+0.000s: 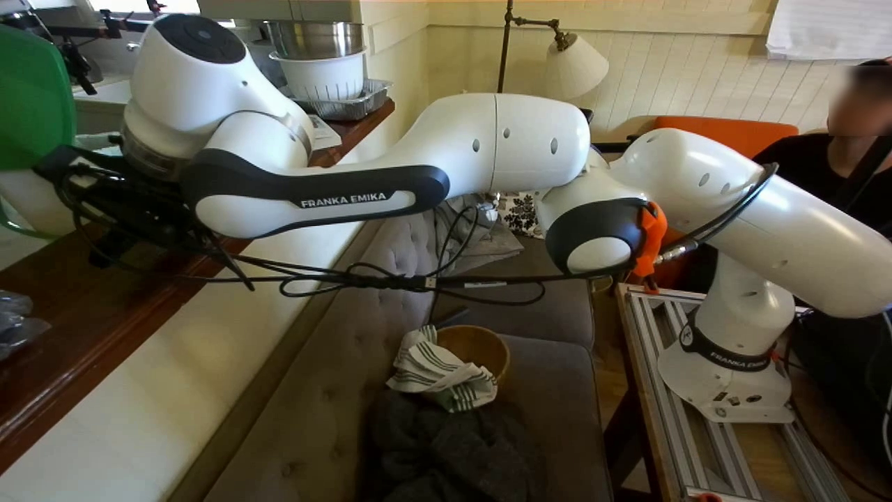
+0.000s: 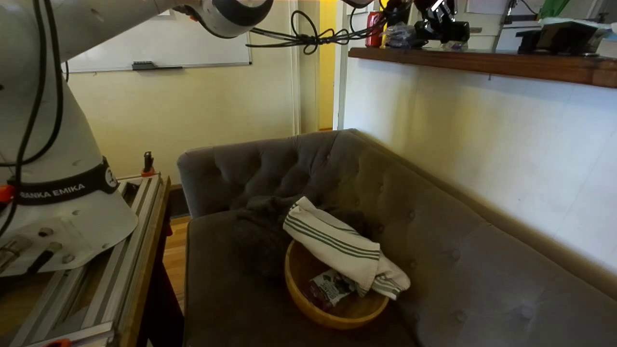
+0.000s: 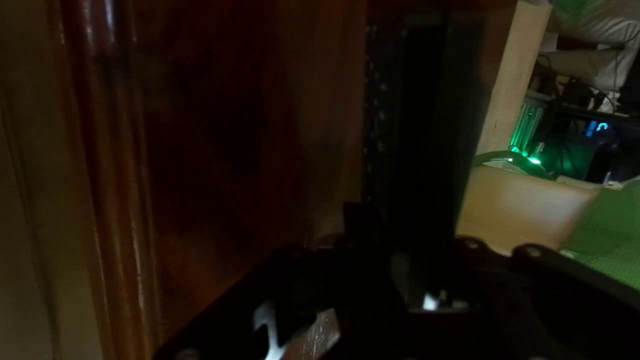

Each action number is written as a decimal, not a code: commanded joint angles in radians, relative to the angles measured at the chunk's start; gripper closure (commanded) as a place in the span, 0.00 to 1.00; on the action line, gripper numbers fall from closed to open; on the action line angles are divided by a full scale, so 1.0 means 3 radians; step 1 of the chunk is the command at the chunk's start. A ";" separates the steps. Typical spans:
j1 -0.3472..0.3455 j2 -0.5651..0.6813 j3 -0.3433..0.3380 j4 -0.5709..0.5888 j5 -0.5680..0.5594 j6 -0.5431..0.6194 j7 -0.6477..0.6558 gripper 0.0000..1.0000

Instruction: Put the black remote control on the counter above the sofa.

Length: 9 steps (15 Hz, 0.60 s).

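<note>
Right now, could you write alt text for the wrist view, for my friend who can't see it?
A black remote control appears held between the robot's dark fingers, over a glossy reddish-brown wooden counter. Whether it touches the counter is too dark to tell. At right are green lights and a green mesh surface.

One gripper (image 3: 410, 225), with one black remote control (image 3: 422, 125) between its fingers (image 3: 361, 220). Under the fingers, one counter (image 2: 482, 60); near them, one red can (image 2: 372, 30). Well below them, one sofa (image 2: 226, 299), one wooden bowl (image 2: 337, 320), one striped towel (image 2: 337, 243) and one packet (image 2: 331, 286). Well apart from them, one lamp (image 1: 575, 66) and one person (image 1: 860, 139).
</note>
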<state>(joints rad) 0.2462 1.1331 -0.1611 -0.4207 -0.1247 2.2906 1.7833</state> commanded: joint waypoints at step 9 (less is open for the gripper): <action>0.0014 -0.0016 -0.0109 0.0000 -0.0109 -0.0139 0.0066 0.29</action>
<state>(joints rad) 0.2457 1.1372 -0.1779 -0.4207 -0.1328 2.2607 1.7840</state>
